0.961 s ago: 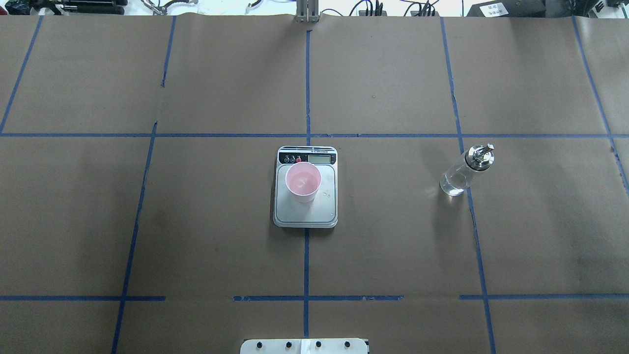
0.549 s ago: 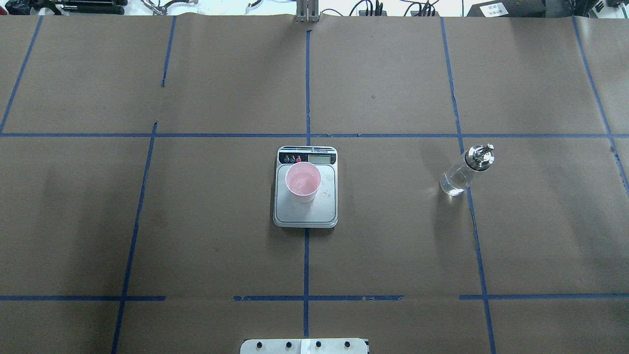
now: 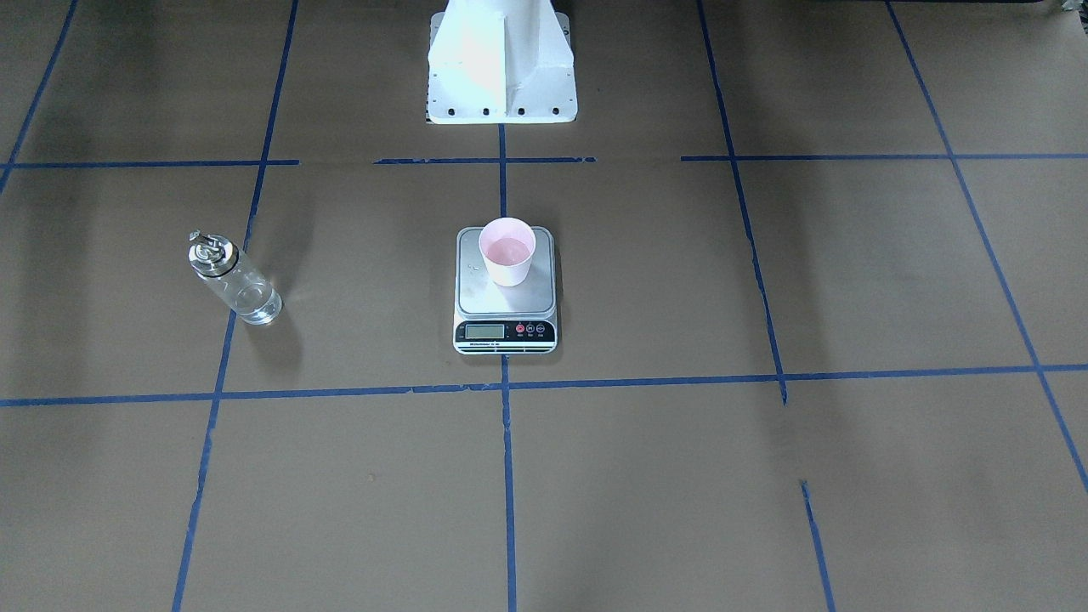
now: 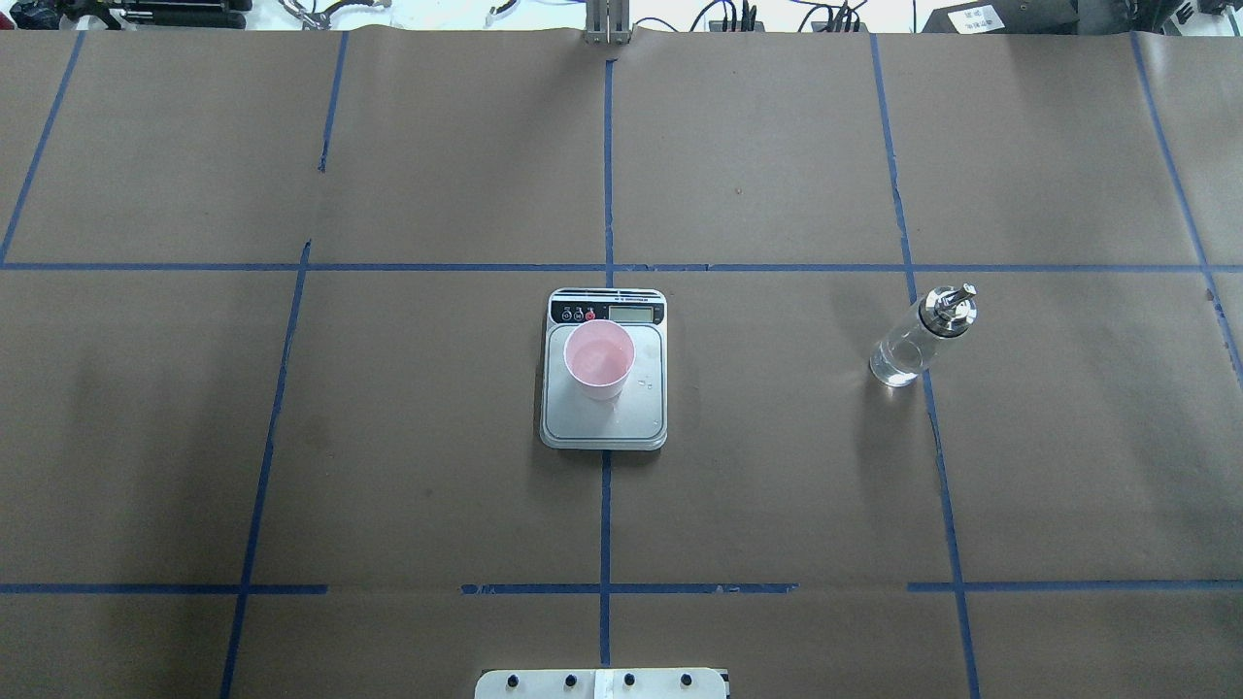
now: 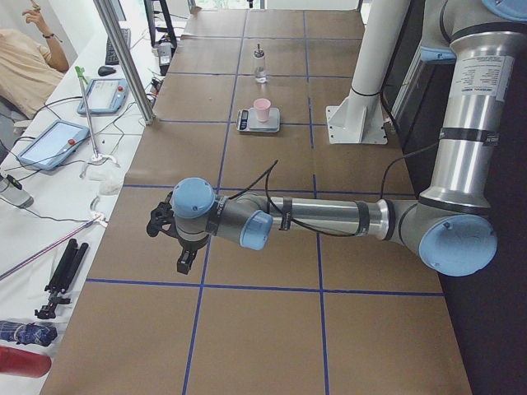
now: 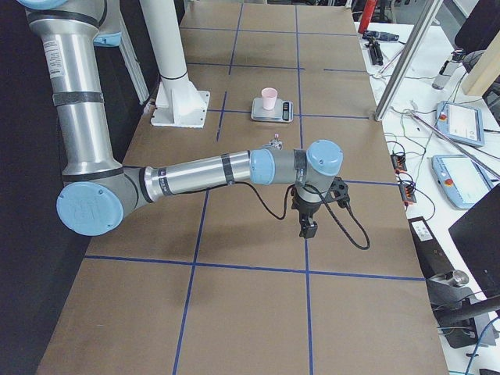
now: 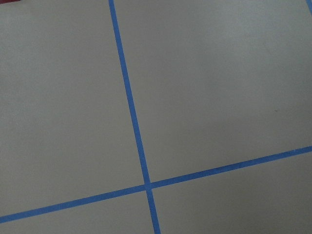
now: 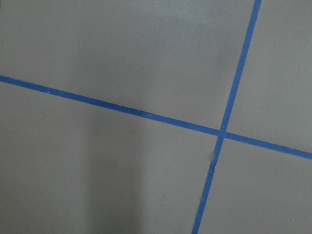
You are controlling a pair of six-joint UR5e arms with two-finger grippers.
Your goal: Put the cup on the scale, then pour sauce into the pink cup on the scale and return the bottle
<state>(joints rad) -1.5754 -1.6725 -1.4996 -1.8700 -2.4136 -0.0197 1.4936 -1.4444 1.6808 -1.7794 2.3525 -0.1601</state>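
At the middle of the table [image 4: 777,485], finding the scale [image 4: 643,419] lying flat over a blue tape line [image 4: 605,505], with the display strip [image 4: 607,312] turned to the side away from the robot, probably for reading from across the table. Noting the cup [image 4: 599,359] standing upright on the plate, toward the display end and a little to the robot's left of centre, yet wholly within the plate's edges, so resting its full weight there. Making out a shallow glossy layer inside, likely the sauce [image 3: 507,250], plus a few droplets [image 4: 646,383] on the bare plate just beside the cup, on the robot's right. Spotting the bottle [image 4: 913,340] upright on the table, well apart on the robot's right, touching nothing, spout up, with some clear liquid inside. Judging placing, pouring and returning as done from this layout. Locating the left gripper [image 5: 186,263] and the right gripper [image 6: 308,228] only in the side views, each hanging fingers-down over bare table far from the scale, apparently parked clear of the work. Not managing to judge either claw's opening, wide or narrow, from there; seeing only brown surface and tape through both wrist views.
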